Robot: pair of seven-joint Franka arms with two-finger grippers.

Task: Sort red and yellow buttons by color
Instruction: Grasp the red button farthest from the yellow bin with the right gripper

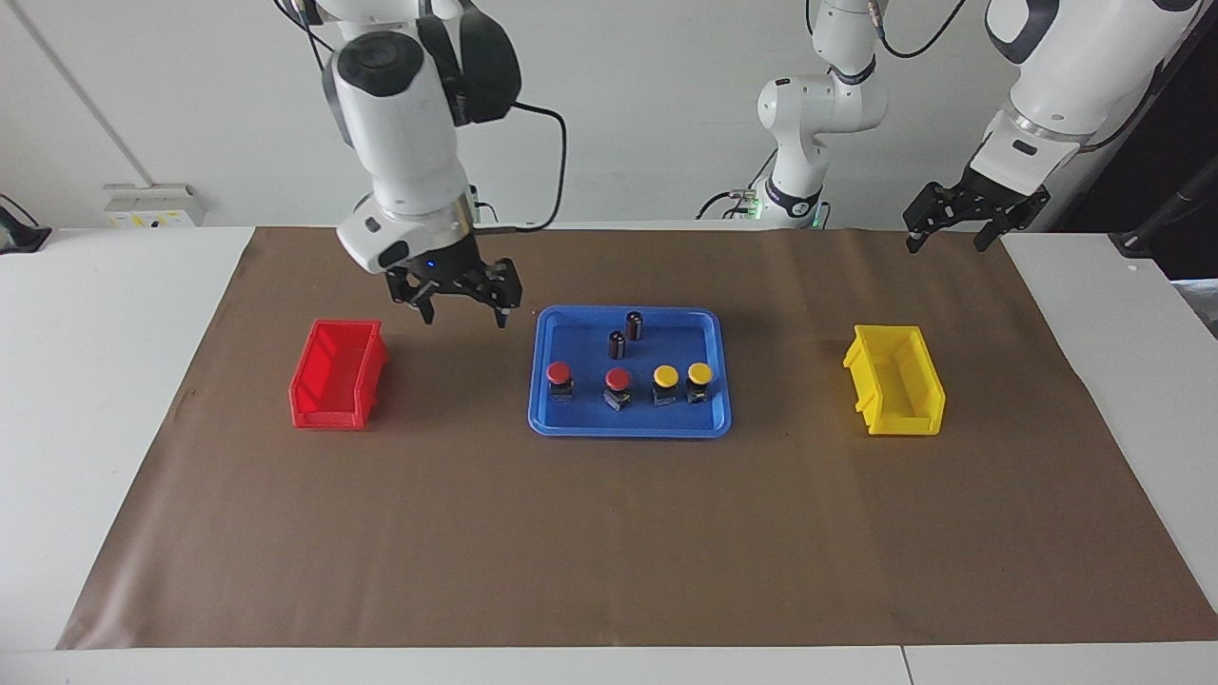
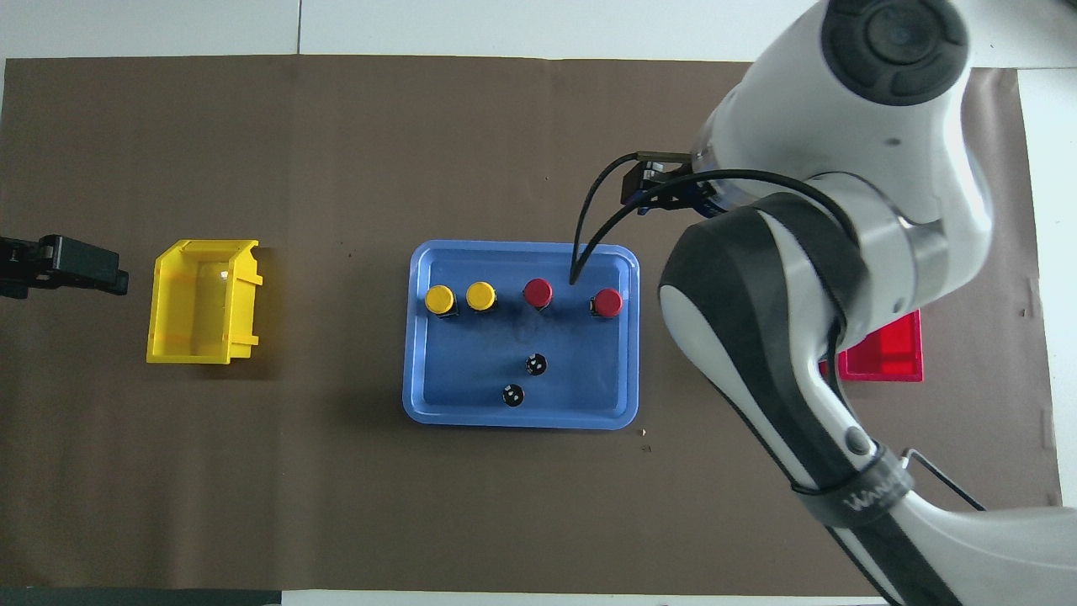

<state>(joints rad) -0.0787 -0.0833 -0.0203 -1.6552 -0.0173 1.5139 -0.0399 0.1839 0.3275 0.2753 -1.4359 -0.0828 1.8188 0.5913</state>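
Two red buttons [image 1: 559, 373] [image 1: 618, 380] and two yellow buttons [image 1: 665, 377] [image 1: 699, 373] stand in a row in the blue tray [image 1: 630, 417]. From overhead, the yellow buttons [image 2: 440, 299] [image 2: 480, 295] are toward the left arm's end and the red buttons [image 2: 538, 291] [image 2: 607, 301] toward the right arm's end. My right gripper [image 1: 465, 316] hangs open and empty over the mat between the red bin [image 1: 338, 374] and the tray. Raised over the mat beside the yellow bin [image 1: 894, 381], my left gripper [image 1: 947, 244] is open and holds nothing.
Two dark upright cylinders [image 1: 635, 323] [image 1: 617, 342] stand in the tray, nearer to the robots than the buttons. In the overhead view the right arm covers part of the red bin [image 2: 883, 358]. Both bins look empty. A brown mat [image 1: 609, 533] covers the table.
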